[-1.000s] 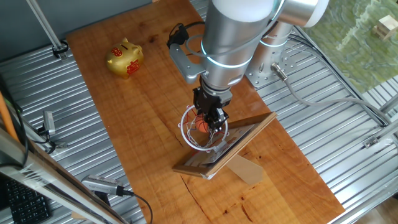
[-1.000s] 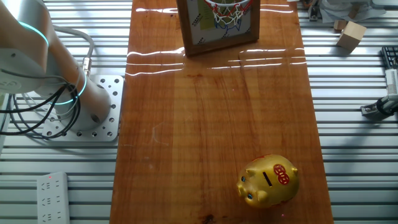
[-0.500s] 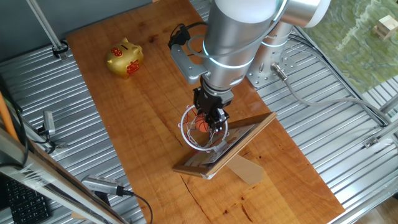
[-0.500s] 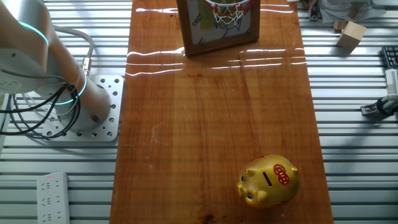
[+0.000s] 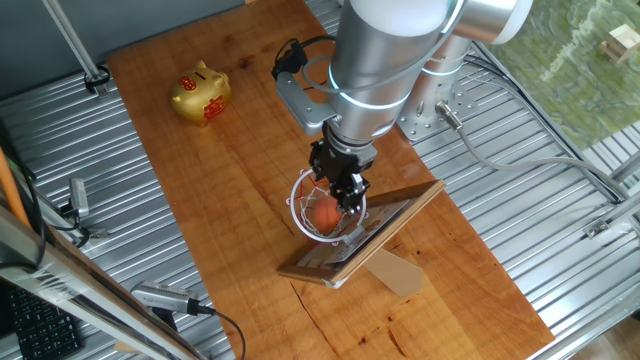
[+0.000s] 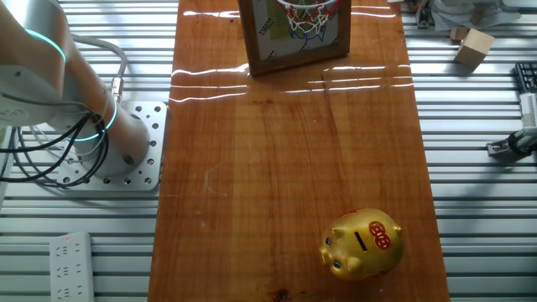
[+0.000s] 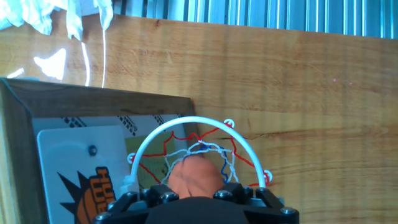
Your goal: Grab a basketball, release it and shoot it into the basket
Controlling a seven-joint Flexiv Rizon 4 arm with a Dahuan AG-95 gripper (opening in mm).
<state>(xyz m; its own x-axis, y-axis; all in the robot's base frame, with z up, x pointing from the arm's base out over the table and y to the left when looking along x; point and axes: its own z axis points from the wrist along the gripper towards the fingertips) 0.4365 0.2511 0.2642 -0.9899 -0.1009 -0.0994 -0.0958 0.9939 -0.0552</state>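
Black two-finger gripper [image 5: 341,190] hangs directly over the white-ringed miniature hoop with string net [image 5: 327,212], jaws parted and holding nothing. One fixed view: small orange basketball [image 5: 324,215] sits inside the ring, below the fingertips. Hand view: ball [image 7: 194,176] in the net, tilted wood-framed backboard [image 7: 74,124] behind. Other fixed view shows only backboard [image 6: 294,38] and golden piggy bank [image 6: 361,243] on the wooden table [image 6: 285,168]; ball and gripper out of frame.
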